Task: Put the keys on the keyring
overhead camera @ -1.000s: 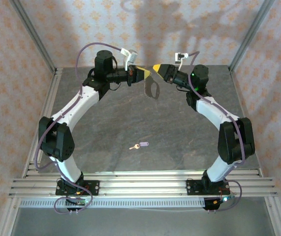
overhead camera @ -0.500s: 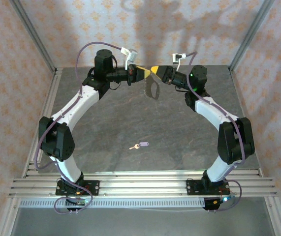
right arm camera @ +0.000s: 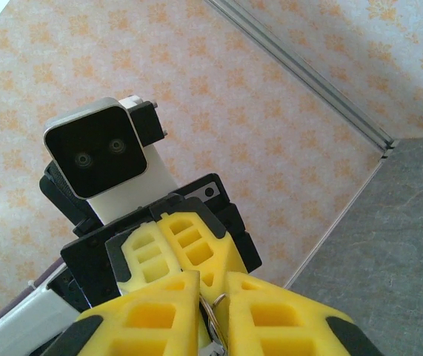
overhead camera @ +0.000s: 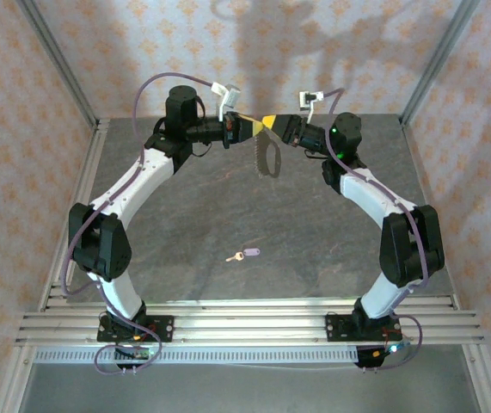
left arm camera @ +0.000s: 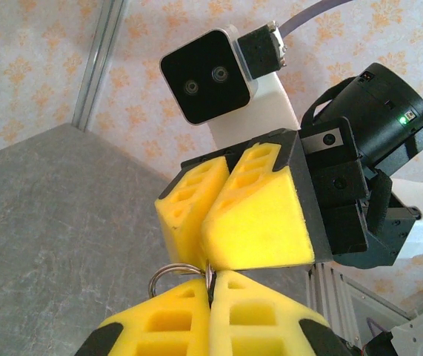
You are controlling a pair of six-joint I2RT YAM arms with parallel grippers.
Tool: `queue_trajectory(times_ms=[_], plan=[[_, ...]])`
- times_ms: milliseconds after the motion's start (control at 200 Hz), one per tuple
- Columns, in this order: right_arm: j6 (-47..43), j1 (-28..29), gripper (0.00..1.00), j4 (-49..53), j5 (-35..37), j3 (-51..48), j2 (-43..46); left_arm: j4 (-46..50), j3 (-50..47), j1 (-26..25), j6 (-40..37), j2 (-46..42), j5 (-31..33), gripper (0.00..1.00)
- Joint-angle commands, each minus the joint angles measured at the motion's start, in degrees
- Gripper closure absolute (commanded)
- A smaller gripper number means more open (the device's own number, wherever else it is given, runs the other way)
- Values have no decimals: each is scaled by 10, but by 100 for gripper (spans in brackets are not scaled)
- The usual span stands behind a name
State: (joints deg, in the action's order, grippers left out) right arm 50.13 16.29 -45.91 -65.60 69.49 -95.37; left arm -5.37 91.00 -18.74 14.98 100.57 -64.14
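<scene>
The keyring hangs in the air at the back of the table, a tan oval with a toothed fringe along its left side. My left gripper is shut on its top from the left, and a loop of ring wire sticks out beside the left gripper. My right gripper meets it tip to tip from the right, its yellow fingers closing over the same wire. The right gripper has ring wire between its pads. The key, brass-coloured, lies beside a lilac tag on the table.
The grey table is bounded by a metal frame rail on the left and papered walls behind. Both arm bases sit on the aluminium rails at the near edge. The key lies about midway between the arms.
My right gripper has moved left up to the left gripper's tips and is closing onto the top of the keyring. The left gripper has stayed shut and still. The key has not moved.
</scene>
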Motion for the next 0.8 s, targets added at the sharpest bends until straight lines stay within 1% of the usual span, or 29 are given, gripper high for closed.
queue_trajectory(times_ms=[0,255,345,395,465,485,530,545,565,601,676,731,796], plan=[[-14,6,86,-25,-35,-1,10,-8,29,-2,1,8,-3,100],[-40,6,87,5,-33,-18,28,-3,35,-1,-1,11,-4,100],[-44,6,85,11,-31,-21,29,-3,36,-1,-1,12,-5,100],[-48,6,81,16,-29,-22,29,-3,37,-1,-2,12,-5,100],[-49,5,80,17,-25,-25,30,-3,37,-1,-1,12,-5,100],[-49,4,82,17,-24,-27,30,-2,38,-1,-2,12,-5,100],[-49,3,95,16,-24,-29,29,-1,39,-1,-2,12,-5,100],[-48,4,97,15,-23,-30,29,-1,40,-1,-1,13,-5,100],[-47,3,98,13,-23,-31,30,-1,40,-1,-1,13,-5,100],[-46,3,97,12,-21,-33,30,-1,41,-1,-1,13,-5,100],[-44,2,90,12,-21,-36,30,0,42,-1,-2,14,-5,100],[-43,2,88,10,-22,-37,31,1,42,-1,-1,15,-5,100],[-40,2,84,7,-23,-38,31,1,43,-1,-1,15,-5,100]])
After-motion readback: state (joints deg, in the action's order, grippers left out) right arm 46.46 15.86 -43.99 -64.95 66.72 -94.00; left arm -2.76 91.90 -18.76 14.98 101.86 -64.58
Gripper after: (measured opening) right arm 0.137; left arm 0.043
